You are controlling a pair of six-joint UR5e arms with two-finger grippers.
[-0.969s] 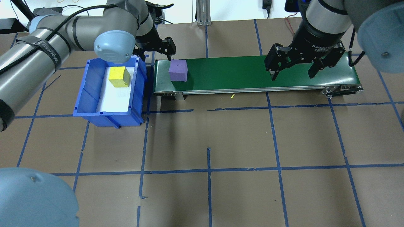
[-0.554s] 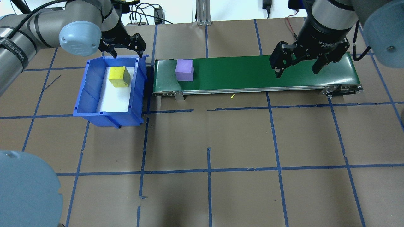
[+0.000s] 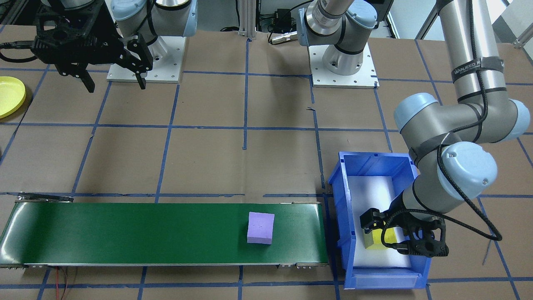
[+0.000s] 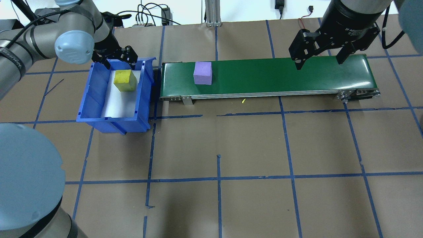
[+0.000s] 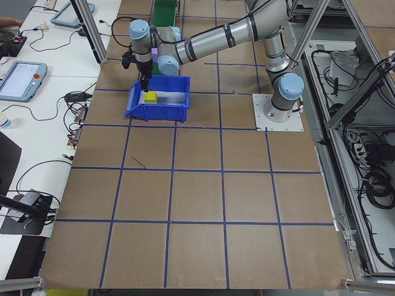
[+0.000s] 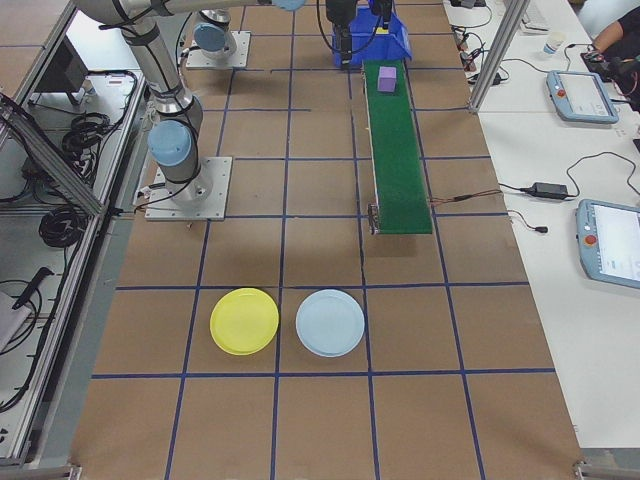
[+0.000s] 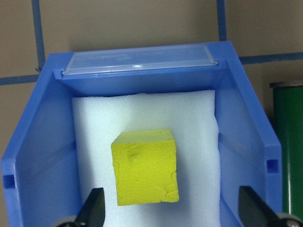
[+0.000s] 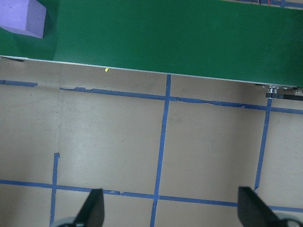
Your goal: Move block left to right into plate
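Observation:
A purple foam block [image 4: 202, 73] [image 3: 260, 228] [image 8: 23, 16] lies free on the green conveyor belt [image 4: 281, 74] [image 3: 125, 233], near its left end. A yellow block [image 4: 124, 80] [image 7: 146, 166] rests on white foam inside the blue bin [image 4: 89, 96] [image 3: 345, 183]. My left gripper [image 4: 114, 62] [image 7: 173, 213] hangs open over the bin's far end, its fingers either side of the yellow block and apart from it. Open and holding nothing, my right gripper [image 4: 319, 62] [image 3: 115, 85] hovers above the bare table in front of the belt. The yellow plate [image 3: 10, 96] [image 6: 244, 321] lies on the table far to the right.
A light blue plate [image 6: 330, 323] sits beside the yellow one. The bin stands just off the belt's left end. Brown paper with a blue tape grid covers the table. Tablets and cables lie on side benches.
My left gripper has swung from the belt's left end to above the bin. The purple block has travelled right along the belt. My right gripper has drifted right and farther back.

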